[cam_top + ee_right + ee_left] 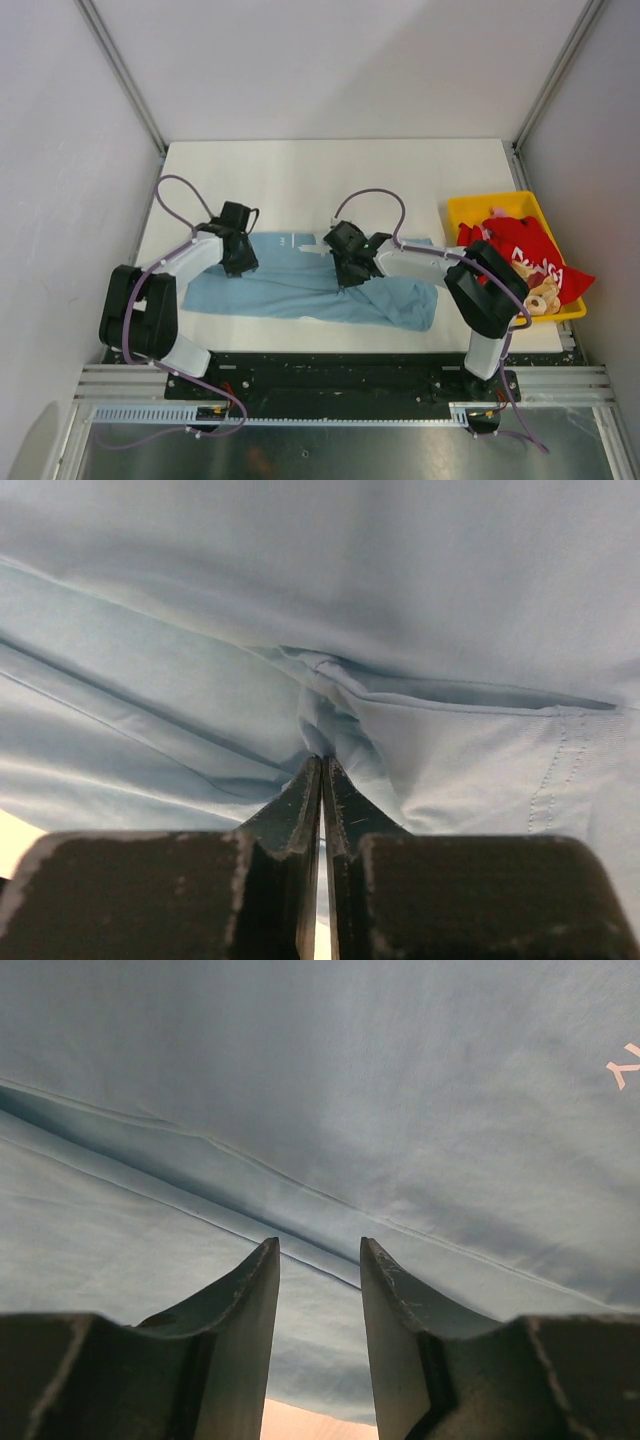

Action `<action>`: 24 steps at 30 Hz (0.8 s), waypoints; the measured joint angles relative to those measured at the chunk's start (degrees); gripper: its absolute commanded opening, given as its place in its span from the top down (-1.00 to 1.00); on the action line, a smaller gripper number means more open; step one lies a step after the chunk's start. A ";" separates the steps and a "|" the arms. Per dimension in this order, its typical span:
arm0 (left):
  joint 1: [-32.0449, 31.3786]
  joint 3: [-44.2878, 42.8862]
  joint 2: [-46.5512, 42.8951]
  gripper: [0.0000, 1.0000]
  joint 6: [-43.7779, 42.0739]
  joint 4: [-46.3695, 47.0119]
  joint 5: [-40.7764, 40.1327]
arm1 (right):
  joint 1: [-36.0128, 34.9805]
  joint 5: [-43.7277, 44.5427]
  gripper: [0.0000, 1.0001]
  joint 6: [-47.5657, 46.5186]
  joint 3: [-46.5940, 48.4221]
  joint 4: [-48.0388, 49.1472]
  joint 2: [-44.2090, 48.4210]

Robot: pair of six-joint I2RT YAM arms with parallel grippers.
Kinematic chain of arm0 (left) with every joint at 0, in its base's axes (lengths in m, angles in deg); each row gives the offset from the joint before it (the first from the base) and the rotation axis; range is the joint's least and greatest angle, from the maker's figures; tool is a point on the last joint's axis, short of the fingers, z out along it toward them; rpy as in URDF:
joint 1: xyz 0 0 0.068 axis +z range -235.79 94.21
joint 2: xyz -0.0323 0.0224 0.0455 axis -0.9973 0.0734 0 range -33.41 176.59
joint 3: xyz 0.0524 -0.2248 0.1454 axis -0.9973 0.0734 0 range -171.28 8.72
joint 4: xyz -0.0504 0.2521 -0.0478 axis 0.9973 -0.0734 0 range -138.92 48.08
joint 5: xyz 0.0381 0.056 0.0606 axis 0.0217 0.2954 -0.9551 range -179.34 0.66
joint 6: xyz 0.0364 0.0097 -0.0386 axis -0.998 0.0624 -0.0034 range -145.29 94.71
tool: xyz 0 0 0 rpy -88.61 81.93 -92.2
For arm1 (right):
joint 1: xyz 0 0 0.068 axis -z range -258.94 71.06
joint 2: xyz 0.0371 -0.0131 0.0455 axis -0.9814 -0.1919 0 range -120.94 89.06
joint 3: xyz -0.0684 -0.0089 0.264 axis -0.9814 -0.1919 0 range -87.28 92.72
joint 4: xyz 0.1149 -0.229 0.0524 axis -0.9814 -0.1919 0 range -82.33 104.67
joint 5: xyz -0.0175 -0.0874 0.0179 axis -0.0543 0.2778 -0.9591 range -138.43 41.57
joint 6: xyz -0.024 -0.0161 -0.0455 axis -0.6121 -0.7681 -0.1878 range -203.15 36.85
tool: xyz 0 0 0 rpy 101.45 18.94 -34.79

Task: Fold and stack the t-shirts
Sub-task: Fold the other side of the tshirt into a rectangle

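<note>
The light blue t-shirt (290, 285) lies spread and creased across the front of the white table (330, 175). My left gripper (240, 262) is over the shirt's left part. In the left wrist view it (318, 1245) is open, with the jaws apart over a seam of the blue cloth (400, 1090) and nothing between them. My right gripper (347, 275) is over the shirt's middle. In the right wrist view it (322, 760) is shut on a small pinched fold of the blue cloth (400, 580). The red t-shirt (520, 245) with white lettering lies bunched in the bin.
A yellow plastic bin (490, 200) stands at the table's right edge and holds the red shirt. Grey walls and metal frame posts surround the table. The arm bases sit along the near edge.
</note>
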 measured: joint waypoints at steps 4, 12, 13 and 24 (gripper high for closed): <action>-0.20 0.00 0.00 0.14 0.02 -0.28 -0.70 | 1.27 0.28 0.97 0.00 0.46 -0.07 0.00; -0.24 0.00 0.00 0.16 2.78 -2.40 -4.52 | 2.62 0.35 1.00 0.02 0.74 -0.04 0.00; -0.24 0.00 -0.02 0.16 3.54 -2.78 -4.94 | 2.54 0.28 1.00 0.02 0.74 -0.02 0.00; 1.79 0.00 0.33 0.16 9.11 -4.90 -6.23 | 1.64 -0.72 1.00 0.02 0.74 0.52 -0.98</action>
